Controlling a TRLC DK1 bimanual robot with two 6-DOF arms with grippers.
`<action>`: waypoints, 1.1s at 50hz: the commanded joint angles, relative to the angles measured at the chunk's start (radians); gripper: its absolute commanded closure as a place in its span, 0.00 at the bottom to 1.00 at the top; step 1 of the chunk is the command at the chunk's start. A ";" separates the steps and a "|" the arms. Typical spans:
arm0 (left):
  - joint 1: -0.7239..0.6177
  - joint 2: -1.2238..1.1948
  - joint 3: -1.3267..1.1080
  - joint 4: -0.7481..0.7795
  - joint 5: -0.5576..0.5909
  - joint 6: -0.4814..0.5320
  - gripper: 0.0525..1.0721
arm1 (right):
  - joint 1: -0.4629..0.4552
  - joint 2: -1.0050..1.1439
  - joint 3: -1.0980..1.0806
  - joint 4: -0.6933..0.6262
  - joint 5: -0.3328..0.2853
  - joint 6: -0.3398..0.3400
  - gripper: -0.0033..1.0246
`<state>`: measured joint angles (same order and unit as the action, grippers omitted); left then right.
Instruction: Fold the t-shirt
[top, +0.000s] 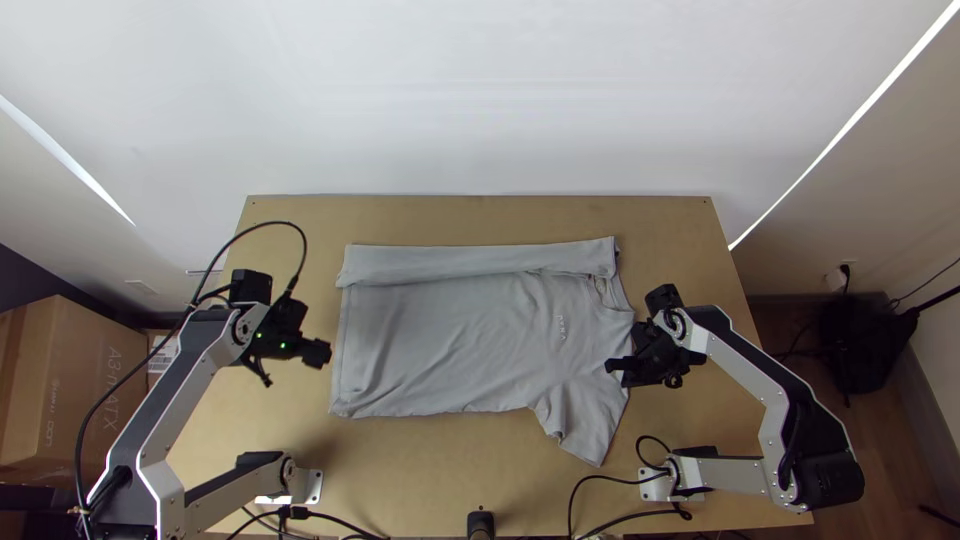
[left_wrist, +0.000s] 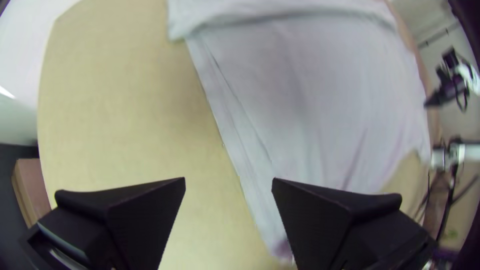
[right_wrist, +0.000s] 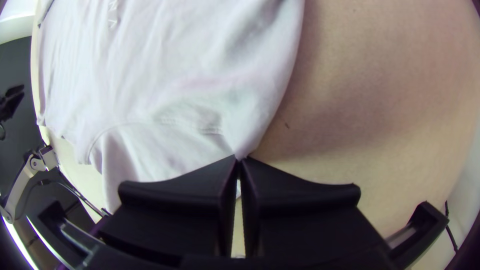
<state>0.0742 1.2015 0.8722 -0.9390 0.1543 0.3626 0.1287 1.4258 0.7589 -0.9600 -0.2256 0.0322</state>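
Grey single t-shirt (top: 450, 340), one side folded in, one left tool (top: 292, 366) spread, one right tool (top: 614, 371) pinching cloth edge.

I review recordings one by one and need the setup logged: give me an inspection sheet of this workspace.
Surface: light wooden table.
Job's things: grey t-shirt, spread, far side folded inward, near sleeve out.
Clutter: small black device, near edge.
Grippers: left gripper open by the hem; right gripper shut on the shirt's shoulder edge.
Cables: black cable looping past the left arm.
Surroundings: cardboard box, white wall.
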 joint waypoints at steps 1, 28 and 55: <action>0.006 -0.059 -0.006 -0.087 0.005 0.187 0.18 | 0.003 0.004 -0.043 -0.016 -0.001 0.000 0.97; -0.280 -0.126 -0.160 -0.245 -0.091 0.245 0.18 | 0.035 0.019 -0.026 -0.017 0.000 0.017 0.97; -0.344 -0.025 -0.202 -0.132 -0.027 0.182 0.87 | 0.022 -0.024 -0.033 -0.036 0.009 0.014 0.97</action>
<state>-0.2749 1.1679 0.6941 -1.0794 0.1066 0.5571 0.1505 1.4181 0.7559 -0.9623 -0.2249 0.0368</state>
